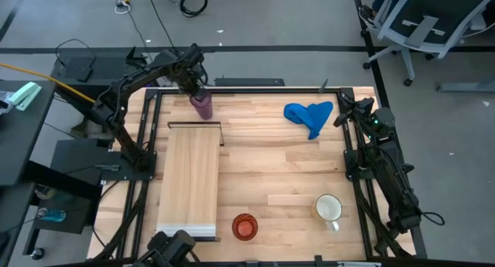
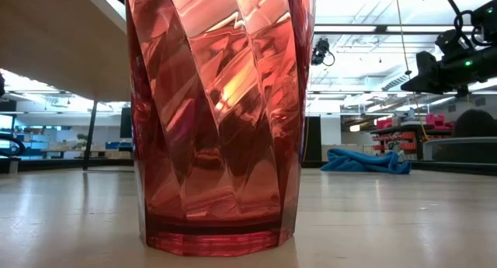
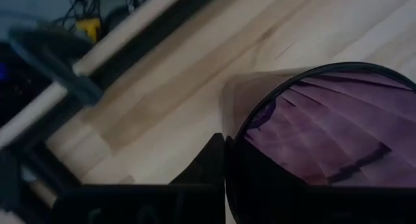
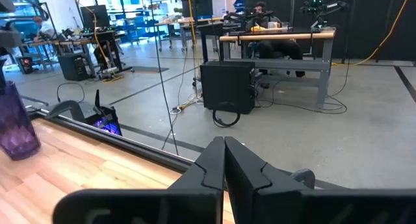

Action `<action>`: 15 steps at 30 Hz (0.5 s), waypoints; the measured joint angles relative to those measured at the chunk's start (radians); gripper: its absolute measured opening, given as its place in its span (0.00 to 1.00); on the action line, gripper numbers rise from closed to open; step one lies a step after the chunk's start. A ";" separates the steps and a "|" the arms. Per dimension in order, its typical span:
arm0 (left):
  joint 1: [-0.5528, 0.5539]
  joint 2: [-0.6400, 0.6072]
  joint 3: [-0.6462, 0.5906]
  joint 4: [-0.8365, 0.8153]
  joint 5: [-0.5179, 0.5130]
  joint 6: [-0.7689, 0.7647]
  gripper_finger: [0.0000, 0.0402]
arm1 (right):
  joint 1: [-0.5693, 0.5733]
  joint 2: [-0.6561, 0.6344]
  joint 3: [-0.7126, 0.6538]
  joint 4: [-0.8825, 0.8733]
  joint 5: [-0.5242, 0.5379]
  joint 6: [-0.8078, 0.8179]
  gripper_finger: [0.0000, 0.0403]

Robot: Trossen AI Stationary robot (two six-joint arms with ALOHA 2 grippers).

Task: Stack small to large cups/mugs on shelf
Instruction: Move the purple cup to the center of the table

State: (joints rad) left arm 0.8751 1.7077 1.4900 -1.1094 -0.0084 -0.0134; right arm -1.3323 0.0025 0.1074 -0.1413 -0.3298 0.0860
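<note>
The orange cup [image 2: 221,116] fills the low view; overhead, the left gripper [image 1: 198,91] clamps the purple tumbler [image 1: 203,106]; the right gripper [image 4: 224,160] rests closed.

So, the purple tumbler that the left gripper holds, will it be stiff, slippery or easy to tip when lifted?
The purple tumbler looks like rigid faceted plastic, so probably stiff and light. Its glossy wall may slip in the left gripper, which pinches only the rim. It is tall and narrow, so it could tip if nudged.
</note>
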 joint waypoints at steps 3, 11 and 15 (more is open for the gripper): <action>-0.018 0.000 0.078 -0.014 0.002 0.001 0.03 | 0.000 0.000 0.000 0.000 0.000 0.000 0.04; -0.142 0.000 0.378 -0.137 0.006 -0.001 0.03 | 0.000 0.000 0.000 0.000 0.000 0.000 0.04; -0.240 -0.001 0.507 -0.180 0.007 -0.005 0.03 | 0.000 0.000 0.000 0.000 0.000 0.000 0.04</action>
State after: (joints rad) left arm 0.6347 1.7065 1.9974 -1.2896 -0.0015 -0.0188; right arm -1.3319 0.0027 0.1074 -0.1415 -0.3298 0.0860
